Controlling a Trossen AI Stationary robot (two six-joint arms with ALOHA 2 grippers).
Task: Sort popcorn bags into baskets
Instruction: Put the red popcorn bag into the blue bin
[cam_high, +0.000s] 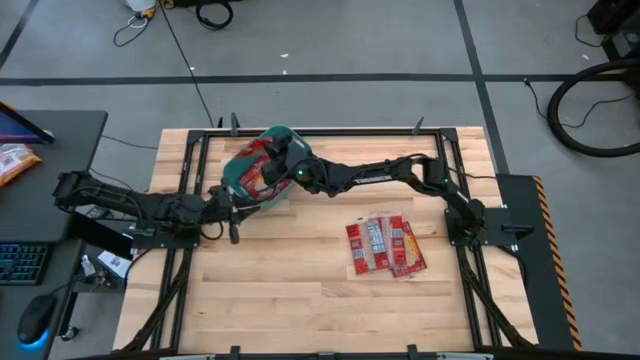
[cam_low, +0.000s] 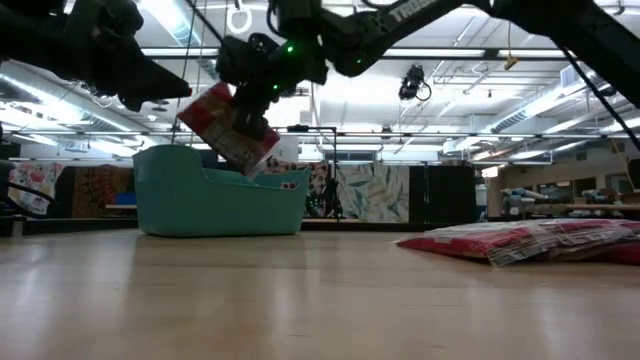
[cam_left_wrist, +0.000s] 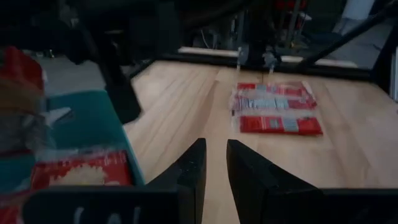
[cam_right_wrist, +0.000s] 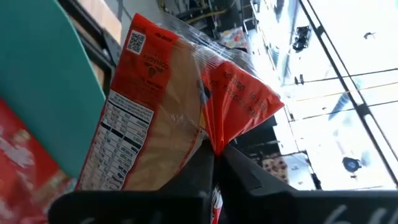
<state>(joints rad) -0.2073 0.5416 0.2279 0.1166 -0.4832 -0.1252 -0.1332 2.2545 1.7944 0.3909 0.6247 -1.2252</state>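
While the right gripper (cam_low: 248, 122) pinches a popcorn bag (cam_low: 228, 127) above the teal basket (cam_low: 215, 203) (upper left of the frame) for dropping, the left gripper (cam_left_wrist: 214, 163) waits slightly parted, empty.

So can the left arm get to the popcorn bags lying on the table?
Probably yes. The left gripper sits by the teal basket, nothing held, and only bare wood lies between it and the loose popcorn bags. The right gripper is up over the basket holding a bag, out of the way.
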